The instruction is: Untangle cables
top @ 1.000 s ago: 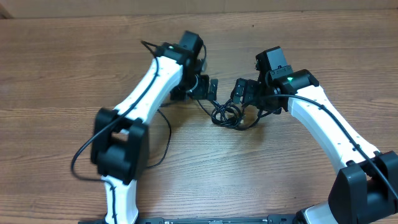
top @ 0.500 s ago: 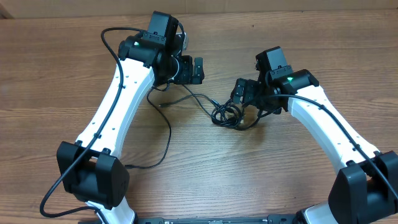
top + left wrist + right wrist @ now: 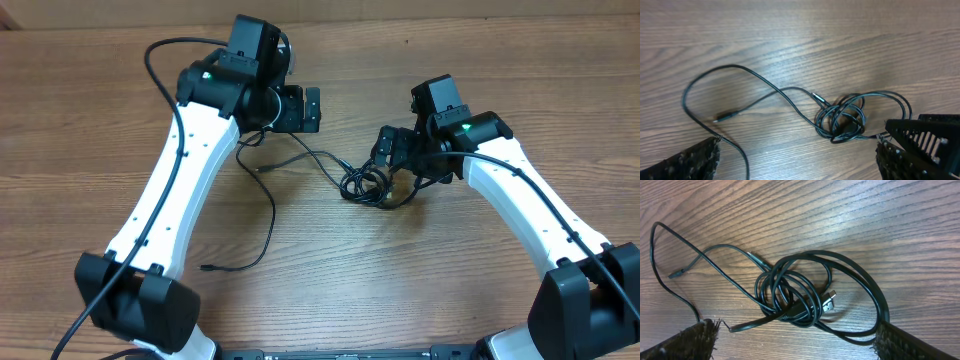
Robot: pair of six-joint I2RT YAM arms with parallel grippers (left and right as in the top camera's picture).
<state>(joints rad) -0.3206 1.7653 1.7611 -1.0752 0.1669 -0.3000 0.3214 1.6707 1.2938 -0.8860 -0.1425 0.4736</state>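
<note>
The cables lie on the wooden table as a small tangled coil [image 3: 364, 185] with loose strands running left. One strand ends in a small plug [image 3: 262, 168]. Another curves down to a plug end [image 3: 206, 268]. My left gripper [image 3: 311, 110] is open and empty, up and to the left of the coil. In the left wrist view its jaws [image 3: 797, 160] are wide apart, with the coil [image 3: 842, 120] ahead. My right gripper [image 3: 388, 165] is open right beside the coil. In the right wrist view its fingers [image 3: 797, 340] straddle the coil [image 3: 795, 295], which shows a metal USB plug [image 3: 829, 300].
The bare wooden table [image 3: 420, 290] spreads all round. Thicker black wires run along the white arms, and one arches off the left arm [image 3: 160, 55]. My right gripper also shows at the right edge of the left wrist view [image 3: 925, 142].
My left arm has pulled back up and to the left, away from the coil. A strand with a plug end now lies stretched out left of the coil. The right arm has not moved.
</note>
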